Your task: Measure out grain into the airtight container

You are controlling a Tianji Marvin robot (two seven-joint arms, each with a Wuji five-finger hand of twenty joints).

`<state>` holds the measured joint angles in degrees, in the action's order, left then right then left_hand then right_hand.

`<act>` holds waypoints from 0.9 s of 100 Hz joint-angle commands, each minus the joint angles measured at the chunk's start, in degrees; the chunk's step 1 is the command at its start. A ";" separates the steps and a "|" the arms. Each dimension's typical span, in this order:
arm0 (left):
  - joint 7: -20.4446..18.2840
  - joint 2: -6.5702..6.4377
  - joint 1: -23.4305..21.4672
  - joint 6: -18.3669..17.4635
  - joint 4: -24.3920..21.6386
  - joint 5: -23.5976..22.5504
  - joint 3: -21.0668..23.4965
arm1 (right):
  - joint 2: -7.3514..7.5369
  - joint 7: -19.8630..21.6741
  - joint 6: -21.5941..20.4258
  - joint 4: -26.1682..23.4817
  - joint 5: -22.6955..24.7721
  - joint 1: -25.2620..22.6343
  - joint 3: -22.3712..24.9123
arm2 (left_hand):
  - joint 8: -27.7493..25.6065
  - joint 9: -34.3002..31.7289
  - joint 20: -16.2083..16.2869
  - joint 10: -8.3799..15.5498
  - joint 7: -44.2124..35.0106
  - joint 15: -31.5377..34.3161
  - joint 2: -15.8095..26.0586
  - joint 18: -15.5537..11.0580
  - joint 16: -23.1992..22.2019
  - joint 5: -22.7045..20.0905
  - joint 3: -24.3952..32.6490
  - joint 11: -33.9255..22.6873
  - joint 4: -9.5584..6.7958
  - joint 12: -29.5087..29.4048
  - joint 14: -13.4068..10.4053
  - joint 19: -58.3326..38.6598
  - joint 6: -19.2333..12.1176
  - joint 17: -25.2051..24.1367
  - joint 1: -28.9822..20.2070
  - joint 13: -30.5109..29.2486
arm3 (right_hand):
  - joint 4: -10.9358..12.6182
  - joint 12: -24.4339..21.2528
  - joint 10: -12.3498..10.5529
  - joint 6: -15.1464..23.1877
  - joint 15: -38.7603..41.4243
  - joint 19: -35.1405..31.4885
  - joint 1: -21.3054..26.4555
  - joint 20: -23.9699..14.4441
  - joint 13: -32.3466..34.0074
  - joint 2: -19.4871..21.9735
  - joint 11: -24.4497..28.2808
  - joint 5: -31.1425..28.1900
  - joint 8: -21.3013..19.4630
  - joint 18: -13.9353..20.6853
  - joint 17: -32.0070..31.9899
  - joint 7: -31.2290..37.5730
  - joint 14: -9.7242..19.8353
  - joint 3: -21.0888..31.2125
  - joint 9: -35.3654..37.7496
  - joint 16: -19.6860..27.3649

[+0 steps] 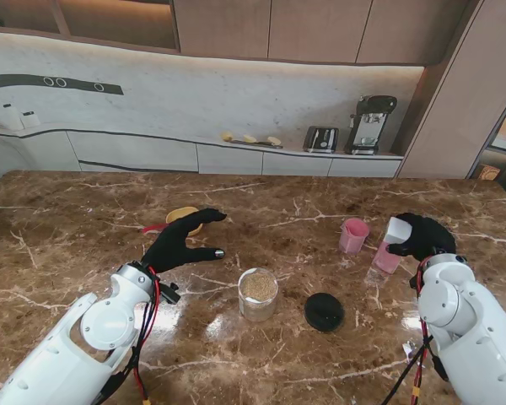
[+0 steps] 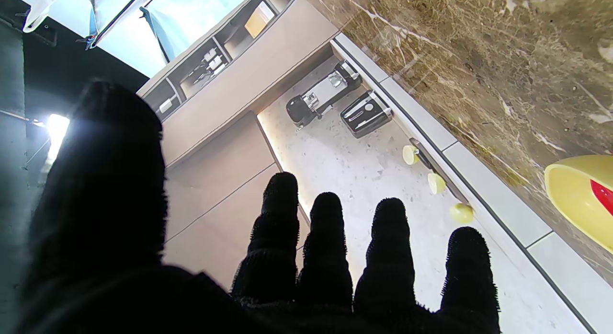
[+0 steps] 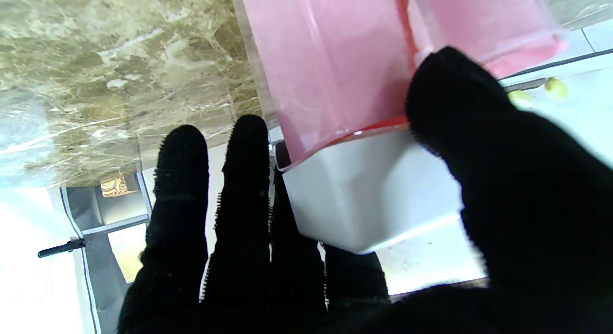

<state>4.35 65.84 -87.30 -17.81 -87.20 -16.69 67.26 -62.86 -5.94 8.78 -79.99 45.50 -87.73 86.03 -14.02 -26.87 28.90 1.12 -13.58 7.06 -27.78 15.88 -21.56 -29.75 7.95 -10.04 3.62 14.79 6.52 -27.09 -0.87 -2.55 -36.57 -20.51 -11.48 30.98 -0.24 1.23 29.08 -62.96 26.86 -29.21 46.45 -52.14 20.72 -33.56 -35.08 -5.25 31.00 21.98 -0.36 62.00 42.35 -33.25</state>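
A clear jar [image 1: 258, 293] part filled with grain stands open at the table's middle, and its black lid [image 1: 324, 311] lies flat just to its right. On the right, my right hand [image 1: 417, 236] is closed around a pink translucent container [image 1: 386, 253] with a white cap [image 1: 397, 229]. The right wrist view shows the thumb pressed at the seam of the pink body [image 3: 335, 61] and white cap [image 3: 373, 195], with the fingers [image 3: 244, 180] on the other side. A pink cup [image 1: 353, 235] stands left of it. My left hand [image 1: 185, 240] hovers open, fingers spread, beside a yellow bowl [image 1: 183, 218].
A red spoon handle [image 1: 154, 227] sticks out of the yellow bowl [image 2: 574, 195]. Beyond the table's far edge runs a white counter [image 1: 236, 156] with a toaster [image 1: 321, 139], a coffee machine [image 1: 369, 124] and small yellow fruits [image 1: 251, 139].
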 commanded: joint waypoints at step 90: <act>-7.38 -1.49 0.41 -2.25 1.25 2.28 0.84 | 1.33 8.09 -7.88 -13.19 4.20 -7.26 8.30 | 3.15 7.94 -11.02 1.58 4.46 -1.04 -4.81 -17.47 1.01 8.54 6.93 -0.26 0.08 -2.27 -6.11 -7.36 2.57 1.99 1.72 3.30 | 1.56 -7.77 1.38 -9.25 -22.03 37.57 -14.87 -1.11 -34.76 6.02 -11.67 24.72 0.41 6.63 -33.11 -16.72 1.03 -2.30 -31.18 14.06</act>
<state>-1.80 65.10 -86.66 -19.93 -86.24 -14.69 67.98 -61.93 2.50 1.20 -91.13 49.16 -93.92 93.75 -11.83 -21.45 21.37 1.14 -13.63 7.05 -29.55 2.87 -21.53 -24.41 8.29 -10.07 3.62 13.57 3.68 -32.01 1.18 0.89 -36.54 -18.48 -10.04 23.75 0.87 -7.44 6.80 -27.08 12.03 -29.96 12.50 -46.39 9.12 -9.66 -32.85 -0.73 -2.29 5.47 -0.84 60.83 11.70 -20.18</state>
